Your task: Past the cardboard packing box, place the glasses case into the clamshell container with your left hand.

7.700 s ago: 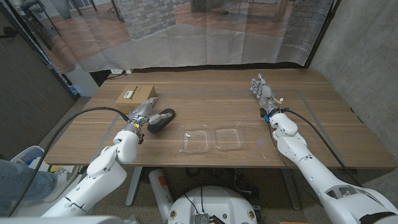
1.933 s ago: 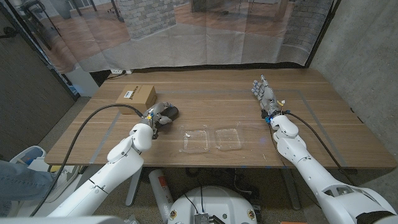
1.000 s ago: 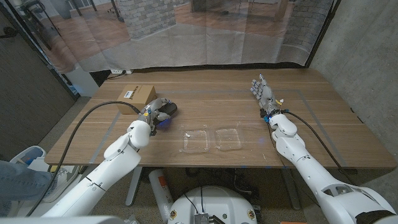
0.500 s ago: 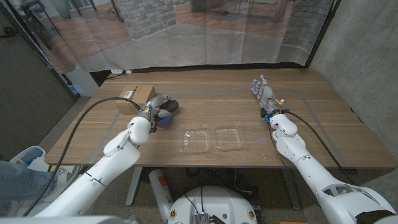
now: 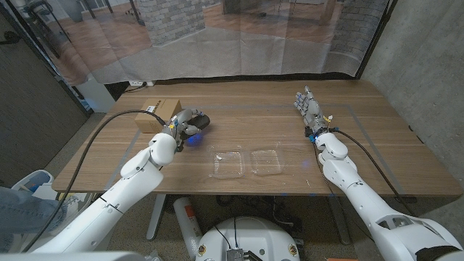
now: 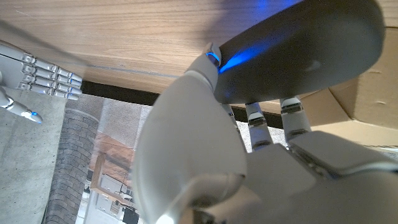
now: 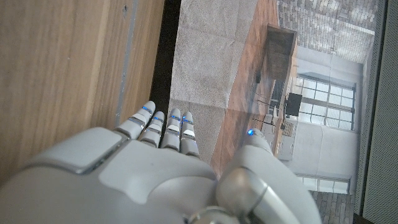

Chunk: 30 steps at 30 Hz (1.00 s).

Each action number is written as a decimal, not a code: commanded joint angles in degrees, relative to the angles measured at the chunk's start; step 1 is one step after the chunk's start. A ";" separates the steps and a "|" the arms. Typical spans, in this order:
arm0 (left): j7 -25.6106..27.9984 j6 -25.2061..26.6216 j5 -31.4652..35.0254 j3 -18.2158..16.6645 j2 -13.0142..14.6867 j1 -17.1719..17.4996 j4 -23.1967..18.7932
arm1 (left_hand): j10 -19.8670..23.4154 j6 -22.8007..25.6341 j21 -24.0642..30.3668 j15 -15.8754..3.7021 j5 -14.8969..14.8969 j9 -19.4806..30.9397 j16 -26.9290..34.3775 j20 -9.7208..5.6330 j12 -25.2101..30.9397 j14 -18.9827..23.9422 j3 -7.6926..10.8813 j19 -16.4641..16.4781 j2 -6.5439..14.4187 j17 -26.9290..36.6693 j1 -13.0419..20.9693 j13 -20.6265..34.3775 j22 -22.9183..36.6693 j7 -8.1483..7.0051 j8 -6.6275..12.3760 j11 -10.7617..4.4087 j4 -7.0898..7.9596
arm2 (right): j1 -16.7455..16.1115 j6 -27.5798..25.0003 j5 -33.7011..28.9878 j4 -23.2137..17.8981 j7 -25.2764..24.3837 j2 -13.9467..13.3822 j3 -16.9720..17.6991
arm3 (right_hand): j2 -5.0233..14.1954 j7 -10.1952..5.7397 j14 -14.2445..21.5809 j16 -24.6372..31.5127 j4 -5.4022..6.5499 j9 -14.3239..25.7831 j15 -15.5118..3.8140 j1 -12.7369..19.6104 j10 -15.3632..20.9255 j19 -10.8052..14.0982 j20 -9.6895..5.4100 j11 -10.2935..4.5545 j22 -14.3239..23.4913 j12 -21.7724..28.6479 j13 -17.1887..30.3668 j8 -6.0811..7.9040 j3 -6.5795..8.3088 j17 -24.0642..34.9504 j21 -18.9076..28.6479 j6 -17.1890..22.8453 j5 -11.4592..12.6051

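Left hand (image 5: 179,127) grips the dark case (image 5: 194,122), lifted just beside the box (image 5: 159,112) at its 4 o'clock; judged carry phase. Container (image 5: 247,162) lies open at the case's 4 o'clock, ready to receive. Right hand (image 5: 309,109) waits empty, fingers straight.

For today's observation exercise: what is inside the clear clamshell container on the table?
Nothing: through the open clamshell container only the wooden table shows. The glasses case is held by the left hand beside the cardboard packing box. Nothing covers its trays.
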 commanded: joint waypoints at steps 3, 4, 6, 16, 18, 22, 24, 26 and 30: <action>-1.02 -2.16 -0.23 -0.52 1.20 -0.18 -0.60 | 0.67 0.63 0.71 -9.61 0.45 0.28 5.79 -20.09 0.39 10.16 2.49 19.27 5.12 3.64 4.09 0.30 0.21 -0.23 0.42 -0.15 1.73 | -0.58 0.21 0.13 -0.75 -0.63 -0.04 0.11 | 0.48 -0.20 0.63 0.01 -0.40 0.30 -0.03 -0.03 0.42 0.58 -0.41 -0.21 0.17 0.02 0.25 -0.11 0.15 0.18 0.36 0.21 -0.17; -1.10 -2.24 -0.16 -0.51 1.29 -0.22 -0.65 | 0.65 0.64 0.78 -9.62 0.44 0.30 5.79 -20.09 0.38 10.16 2.49 19.22 5.14 3.70 4.05 0.33 0.21 -0.26 0.42 -0.16 1.76 | -0.62 0.21 0.13 -0.82 -0.66 -0.06 0.11 | 0.49 -0.19 0.64 0.01 -0.41 0.30 0.00 -0.03 0.41 0.56 -0.41 -0.21 0.17 0.02 0.25 -0.10 0.15 0.18 0.35 0.23 -0.17; -1.13 -2.59 -0.17 -0.60 1.34 -0.22 -0.71 | 0.68 0.70 0.90 -9.64 0.43 0.32 5.80 -20.05 0.40 10.16 2.50 19.10 5.17 3.82 3.98 0.38 0.23 -0.28 0.44 -0.16 1.80 | -0.80 0.23 0.15 -1.13 -0.75 -0.12 0.14 | 0.50 -0.20 0.65 0.02 -0.41 0.30 -0.01 -0.03 0.44 0.55 -0.40 -0.22 0.17 0.03 0.25 -0.10 0.15 0.17 0.35 0.23 -0.17; -1.50 -4.65 -0.37 -0.93 1.57 -0.53 -0.78 | 1.11 1.21 1.59 -9.67 0.36 0.40 5.82 -20.09 0.57 10.17 2.54 18.67 5.21 4.42 3.63 0.65 0.26 -0.35 0.56 -0.50 1.94 | -1.62 -0.15 0.27 -2.56 -1.28 -0.59 0.23 | 0.55 -0.26 0.69 0.02 -0.47 0.30 0.00 0.00 0.39 0.54 -0.36 -0.26 0.17 0.00 0.25 -0.10 0.13 0.17 0.33 0.25 -0.18; -1.63 -5.06 -0.32 -0.94 1.68 -0.70 -0.76 | 1.10 1.23 1.75 -9.71 0.34 0.41 5.82 -20.08 0.57 10.18 2.55 18.68 5.21 4.53 3.57 0.70 0.25 -0.38 0.55 -0.55 1.96 | -1.70 -0.13 0.33 -2.66 -1.33 -0.59 0.25 | 0.56 -0.27 0.69 0.02 -0.48 0.30 0.01 0.00 0.40 0.54 -0.36 -0.25 0.17 0.01 0.25 -0.09 0.12 0.17 0.33 0.29 -0.18; -1.52 -6.18 -0.14 -0.99 1.80 -0.98 -0.62 | 1.24 1.26 1.96 -9.79 0.31 0.43 5.86 -20.03 0.62 10.25 2.56 18.54 5.25 4.73 3.45 0.78 0.25 -0.45 0.53 -0.64 2.01 | -1.74 -0.14 0.41 -2.72 -1.38 -0.59 0.25 | 0.57 -0.22 0.69 0.02 -0.49 0.30 -0.01 0.00 0.41 0.54 -0.34 -0.24 0.17 0.01 0.25 -0.11 0.11 0.18 0.33 0.24 -0.19; -1.30 -7.03 -0.16 -1.08 1.79 -1.06 -0.42 | 1.23 1.28 2.07 -9.84 0.29 0.43 5.88 -20.03 0.62 10.30 2.57 18.40 5.27 4.86 3.38 0.83 0.25 -0.51 0.51 -0.57 2.04 | -1.71 -0.09 0.35 -2.69 -1.45 -0.58 0.21 | 0.58 -0.17 0.69 0.02 -0.49 0.30 0.00 0.00 0.40 0.55 -0.36 -0.24 0.17 0.00 0.25 -0.10 0.11 0.18 0.33 0.24 -0.19; -1.36 -7.75 -0.14 -1.11 1.90 -1.18 -0.35 | 1.28 1.29 2.22 -9.85 0.27 0.44 5.92 -20.00 0.64 10.37 2.56 18.38 5.31 4.98 3.26 0.88 0.25 -0.52 0.50 -0.68 2.12 | -1.63 0.00 0.37 -2.56 -1.42 -0.52 0.19 | 0.58 -0.20 0.71 0.03 -0.50 0.30 0.00 -0.01 0.41 0.54 -0.36 -0.26 0.17 0.01 0.25 -0.11 0.10 0.18 0.33 0.24 -0.19; -1.13 -9.07 0.08 -1.17 1.94 -1.29 -0.28 | 1.68 1.54 2.69 -9.92 0.16 0.44 6.11 -20.11 0.81 10.71 2.52 18.43 5.56 5.39 2.81 1.01 0.25 -0.62 0.54 -0.91 2.44 | -1.49 0.07 0.30 -2.37 -1.54 -0.42 0.11 | 0.61 -0.21 0.71 0.02 -0.52 0.30 0.04 0.00 0.40 0.56 -0.38 -0.22 0.17 0.00 0.25 -0.10 0.09 0.18 0.33 0.26 -0.20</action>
